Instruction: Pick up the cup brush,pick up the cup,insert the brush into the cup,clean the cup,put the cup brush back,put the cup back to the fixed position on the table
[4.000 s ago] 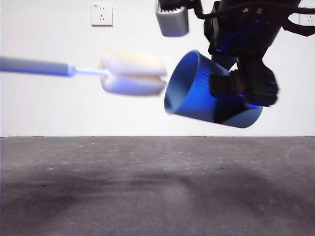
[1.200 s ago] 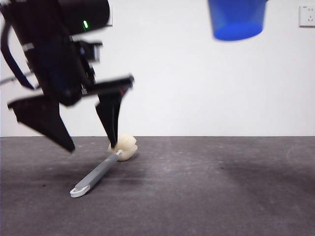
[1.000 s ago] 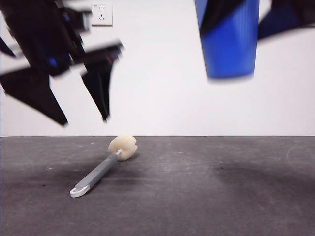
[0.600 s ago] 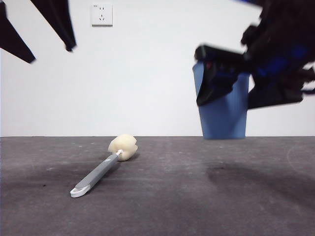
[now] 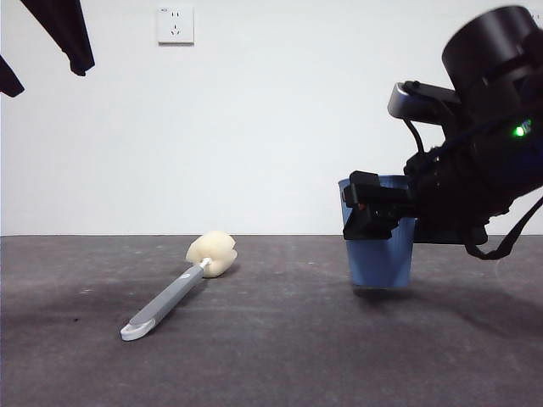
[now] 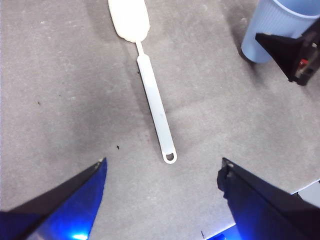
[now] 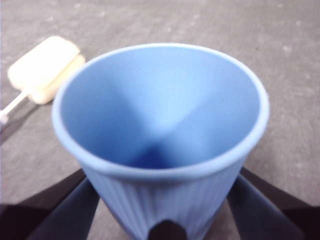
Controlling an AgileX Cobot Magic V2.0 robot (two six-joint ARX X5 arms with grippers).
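The cup brush point(image 5: 174, 292) lies flat on the table point(image 5: 271, 356), its cream sponge head point(image 5: 212, 253) away from the camera and its white loop end nearer. In the left wrist view the cup brush point(image 6: 152, 100) lies free below my open left gripper point(image 6: 163, 170), which is high at the top left of the front view point(image 5: 47, 76). The blue ribbed cup point(image 5: 379, 254) is held upright just above the table at the right. My right gripper point(image 5: 382, 216) is shut on it, one jaw on each side of the cup point(image 7: 160, 125), which looks empty inside.
A white wall with a socket point(image 5: 175, 24) runs behind the table's far edge. The brush's sponge head point(image 7: 42, 67) lies a short way from the cup. The right arm's dark body point(image 5: 488, 153) fills the right side.
My left gripper has risen from beside the brush to the top left, empty. My right gripper has come down with the cup from high up to just above the table.
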